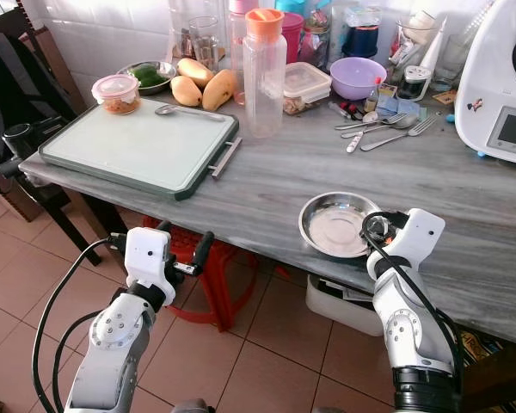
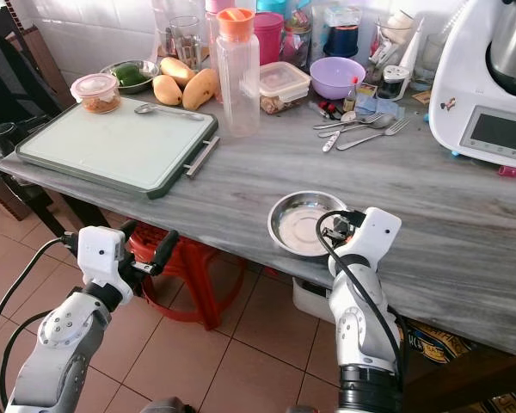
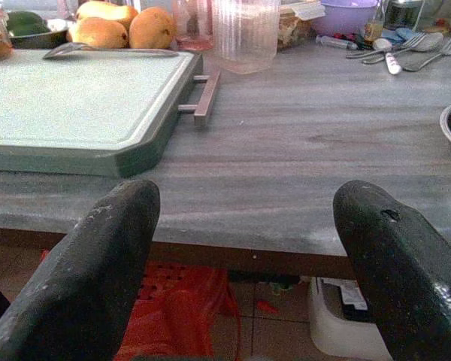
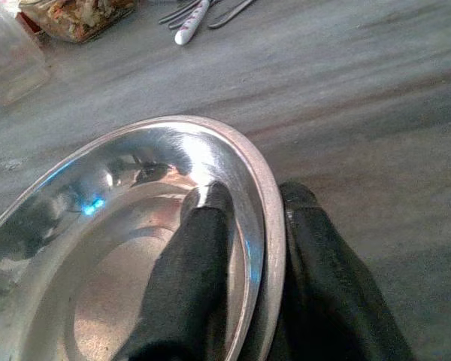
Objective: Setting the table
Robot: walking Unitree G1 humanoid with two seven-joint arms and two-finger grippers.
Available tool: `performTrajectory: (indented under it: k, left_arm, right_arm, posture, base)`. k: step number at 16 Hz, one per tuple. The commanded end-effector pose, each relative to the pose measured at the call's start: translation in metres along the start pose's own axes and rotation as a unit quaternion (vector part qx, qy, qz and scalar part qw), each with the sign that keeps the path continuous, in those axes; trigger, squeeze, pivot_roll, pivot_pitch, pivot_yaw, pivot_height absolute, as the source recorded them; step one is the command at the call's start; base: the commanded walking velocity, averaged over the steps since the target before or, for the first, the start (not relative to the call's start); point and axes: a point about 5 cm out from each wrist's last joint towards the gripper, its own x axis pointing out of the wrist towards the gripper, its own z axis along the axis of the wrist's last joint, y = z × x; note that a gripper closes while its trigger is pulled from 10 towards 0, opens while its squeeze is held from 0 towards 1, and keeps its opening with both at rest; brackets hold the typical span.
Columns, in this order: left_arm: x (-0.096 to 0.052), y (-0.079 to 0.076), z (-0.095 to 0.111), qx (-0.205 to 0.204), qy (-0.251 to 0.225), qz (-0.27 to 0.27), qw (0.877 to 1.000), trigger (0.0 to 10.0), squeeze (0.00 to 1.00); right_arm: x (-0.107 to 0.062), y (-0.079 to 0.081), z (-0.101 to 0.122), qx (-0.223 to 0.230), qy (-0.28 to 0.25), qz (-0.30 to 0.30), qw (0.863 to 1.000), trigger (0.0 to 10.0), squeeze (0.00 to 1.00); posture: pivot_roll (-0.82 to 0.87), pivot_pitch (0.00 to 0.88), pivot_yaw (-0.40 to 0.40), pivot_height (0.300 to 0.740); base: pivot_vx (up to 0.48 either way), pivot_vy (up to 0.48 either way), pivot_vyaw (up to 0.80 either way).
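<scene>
the right gripper (image 4: 248, 226) is pinching the rim of the steel plate (image 1: 337, 225), 1 finger lying inside the dish and the other outside it, at about 3 o'clock on the plate. the plate is sitting flat on the grey table (image 1: 267, 181), near the table's front edge, at roughly 5 o'clock from the clear pitcher (image 1: 264, 76) with the orange lid.

the left gripper (image 1: 182, 252) is hanging in front of the table edge, slightly above the tabletop's height, with its 2 fingers (image 3: 98, 278) spread wide and holding nothing. it is pointing toward the green-rimmed tray (image 1: 138, 144), which is lying at 10 o'clock from the plate, well apart from it.

a spoon (image 1: 187, 110) is resting on the tray's far edge, and a small lidded container (image 1: 116, 93) is standing at its 11 o'clock corner. mangoes (image 1: 203, 86) are lying just beyond the tray. loose cutlery (image 1: 387, 127) is lying at 1 o'clock from the plate, near a purple bowl (image 1: 357, 77). a red stool (image 1: 208, 280) is standing under the table.
</scene>
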Motion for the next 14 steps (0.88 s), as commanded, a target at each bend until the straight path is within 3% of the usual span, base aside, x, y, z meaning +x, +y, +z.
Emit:
performTrajectory:
  k: [1,9,14]
  left_arm:
    - [0.001,0.001,0.004,0.008,-0.003,0.0,1.0,10.0,0.0]
    - [0.002,0.002,0.003,0.011,0.0,0.002,1.0,10.0,0.0]
    - [0.003,0.002,0.003,0.012,0.0,0.004,1.0,10.0,0.0]
  right_arm:
    - [0.002,0.002,0.005,0.001,-0.01,-0.004,1.0,10.0,1.0]
    - [0.002,0.001,0.011,0.0,-0.03,-0.001,1.0,10.0,1.0]
    - [-0.004,0.007,0.033,-0.043,-0.09,0.031,0.995,10.0,1.0]
  posture:
    - [-0.04,0.0,0.038,0.74]
    - [-0.04,0.0,0.041,0.74]
    - [-0.05,0.0,0.04,0.74]
  base:
    - [0.0,0.0,0.0]
    - [0.0,0.0,0.0]
    - [0.0,0.0,0.0]
